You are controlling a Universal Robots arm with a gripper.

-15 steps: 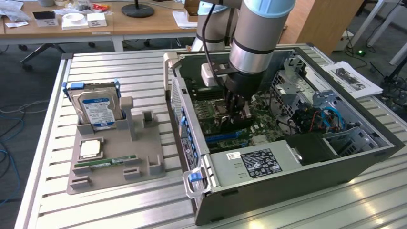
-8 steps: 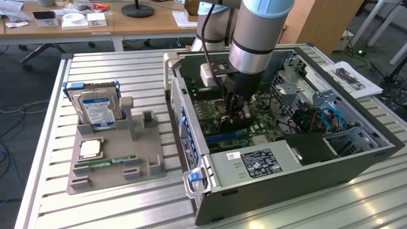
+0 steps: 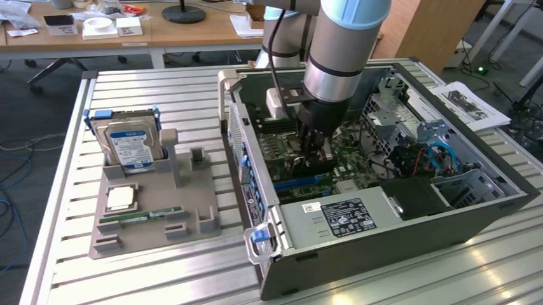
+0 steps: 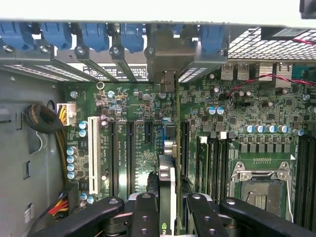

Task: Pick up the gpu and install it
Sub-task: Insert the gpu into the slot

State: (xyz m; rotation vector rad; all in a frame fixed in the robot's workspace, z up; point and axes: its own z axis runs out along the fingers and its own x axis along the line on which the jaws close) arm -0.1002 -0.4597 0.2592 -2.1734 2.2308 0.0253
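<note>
One arm (image 3: 339, 57) reaches down into the open case (image 3: 475, 210) on the slatted tabletop (image 3: 170, 267). Hand (image 4: 173, 205) clamped on the gpu (image 4: 167, 170), card edge-on between the fingers (bracket end toward the rear slots). Card upright over the motherboard (image 4: 133, 98), at the expansion slots; seated or not, cannot tell. Hard drive (image 3: 129, 149) stands in the grey holder (image 3: 152, 229) outside.

This was a robotics lab in an office-like room: a robot arm (image 3: 339, 51) stood over an opened computer case (image 3: 407, 216) on a slatted aluminium bench (image 3: 170, 273), beside a grey parts fixture (image 3: 152, 222), with cluttered wooden desks (image 3: 170, 37), a chair base (image 3: 53, 67) and loose floor cables (image 3: 10, 171) around it.
</note>
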